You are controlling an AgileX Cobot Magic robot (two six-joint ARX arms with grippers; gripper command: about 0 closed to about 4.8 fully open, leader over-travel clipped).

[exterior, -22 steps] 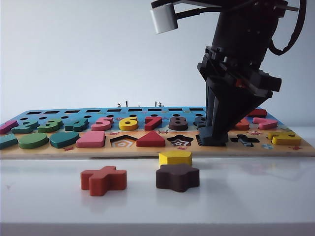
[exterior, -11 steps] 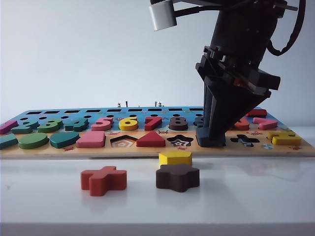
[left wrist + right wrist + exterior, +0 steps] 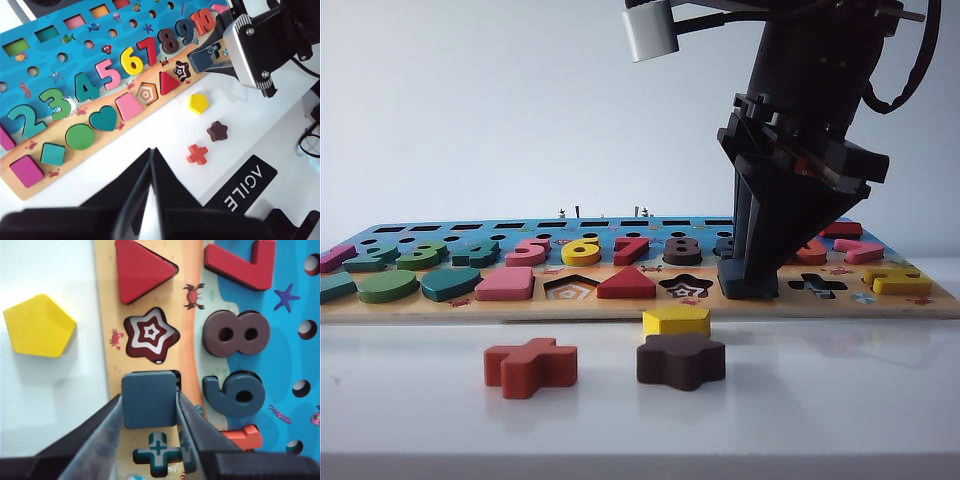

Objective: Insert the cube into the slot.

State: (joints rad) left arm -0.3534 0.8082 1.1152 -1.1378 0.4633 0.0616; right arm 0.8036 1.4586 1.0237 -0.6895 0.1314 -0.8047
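gripping cube [image 3: 148, 399] between fingers | right end effector [image 3: 148, 412] over slot [image 3: 175, 376] | left end effector [image 3: 150, 165] clenched, away

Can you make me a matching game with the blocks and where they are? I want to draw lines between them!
Things:
1. cube
2. yellow pentagon block
3. red triangle
4. left gripper

Places or states:
A. lying loose on the white table
B. sitting in its own hole in the puzzle board
C. shut, holding nothing, above the table
D. pinched in the right gripper over the slot

Pairs: 1-D, 2-A, 3-B, 4-C
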